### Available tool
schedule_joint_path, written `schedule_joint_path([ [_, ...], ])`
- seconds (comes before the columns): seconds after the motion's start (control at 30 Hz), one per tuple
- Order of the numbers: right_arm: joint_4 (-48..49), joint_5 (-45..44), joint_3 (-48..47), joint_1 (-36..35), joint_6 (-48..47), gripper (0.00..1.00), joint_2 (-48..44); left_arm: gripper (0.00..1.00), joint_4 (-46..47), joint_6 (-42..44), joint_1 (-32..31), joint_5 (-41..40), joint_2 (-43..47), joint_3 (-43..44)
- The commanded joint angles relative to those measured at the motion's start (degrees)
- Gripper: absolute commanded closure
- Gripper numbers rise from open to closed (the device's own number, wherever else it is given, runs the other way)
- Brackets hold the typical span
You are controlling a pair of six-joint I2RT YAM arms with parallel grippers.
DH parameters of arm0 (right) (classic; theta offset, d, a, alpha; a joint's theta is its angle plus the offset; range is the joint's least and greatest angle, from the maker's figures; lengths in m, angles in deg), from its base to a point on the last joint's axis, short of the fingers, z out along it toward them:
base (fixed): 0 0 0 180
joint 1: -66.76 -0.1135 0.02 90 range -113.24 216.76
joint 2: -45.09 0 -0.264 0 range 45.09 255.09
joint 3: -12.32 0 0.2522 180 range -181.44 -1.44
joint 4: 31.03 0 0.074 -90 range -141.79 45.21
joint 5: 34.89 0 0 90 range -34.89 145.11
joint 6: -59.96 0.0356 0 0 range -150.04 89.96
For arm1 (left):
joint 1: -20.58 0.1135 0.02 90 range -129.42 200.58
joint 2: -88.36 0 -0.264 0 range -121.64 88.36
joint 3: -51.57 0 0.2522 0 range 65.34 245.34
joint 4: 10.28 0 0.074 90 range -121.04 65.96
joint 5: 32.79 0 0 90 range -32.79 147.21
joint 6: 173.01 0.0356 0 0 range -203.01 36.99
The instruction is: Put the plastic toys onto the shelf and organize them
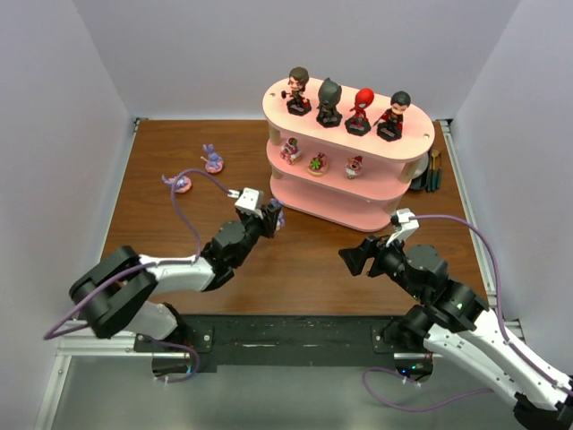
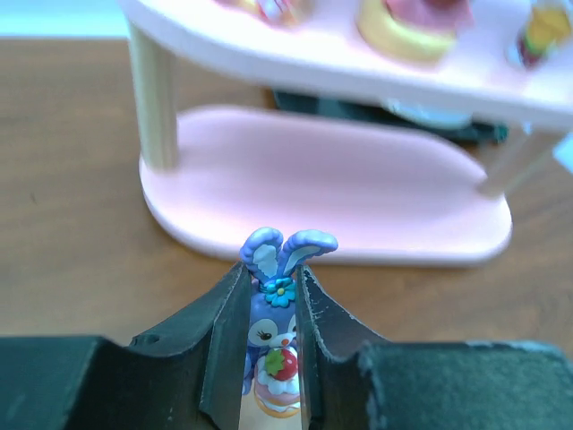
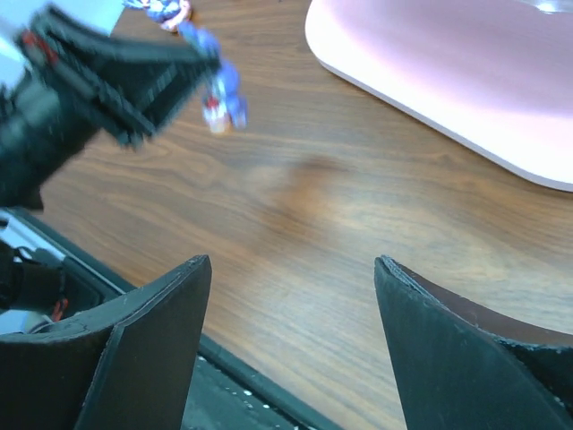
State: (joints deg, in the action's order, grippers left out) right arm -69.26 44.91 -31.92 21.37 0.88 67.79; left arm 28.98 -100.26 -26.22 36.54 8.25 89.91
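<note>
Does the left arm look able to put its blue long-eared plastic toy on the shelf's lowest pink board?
Probably yes: the left gripper holds the blue long-eared toy facing the lowest pink board, with only bare table between.

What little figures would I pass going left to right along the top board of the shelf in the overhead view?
The brown-haired figure → black-masked figure → red-masked figure → black-haired figure.

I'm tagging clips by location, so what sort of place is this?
Probably a lab robot test cell: plain white walls box in a wooden table, and a bolted-down left arm holds a toy rabbit by a pink shelf.
</note>
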Motion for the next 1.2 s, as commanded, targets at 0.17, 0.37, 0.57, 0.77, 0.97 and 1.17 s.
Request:
schedule_joint_path([
  [0.17,-0.40,-4.65,0.86,-0.32,-4.99,0.21,-1.95,1.00,36.01,1.53,11.47,22.05,-19.27,5.56],
  [0.37,-2.16,-6.32,0.07,-0.40,-8.06,0.19,-1.78,1.00,39.18,3.37,12.88,27.96,-26.58,12.59],
  [0.57,-2.77,-6.85,-0.37,-0.32,-9.56,0.18,-0.99,1.00,44.98,1.26,14.29,29.28,-31.50,16.02],
  [0.77,-3.57,-7.47,-0.81,-0.32,-10.87,0.18,-0.90,1.00,48.76,-0.67,15.87,30.59,-36.07,19.45],
  [0.97,-3.39,-7.56,-0.90,-0.32,-11.58,0.18,-0.81,1.00,52.36,-2.17,17.36,31.73,-38.62,21.38],
  [1.17,-3.48,-7.73,-0.81,-0.32,-12.11,0.18,-0.73,1.00,55.71,-1.73,18.06,33.23,-41.96,23.05],
])
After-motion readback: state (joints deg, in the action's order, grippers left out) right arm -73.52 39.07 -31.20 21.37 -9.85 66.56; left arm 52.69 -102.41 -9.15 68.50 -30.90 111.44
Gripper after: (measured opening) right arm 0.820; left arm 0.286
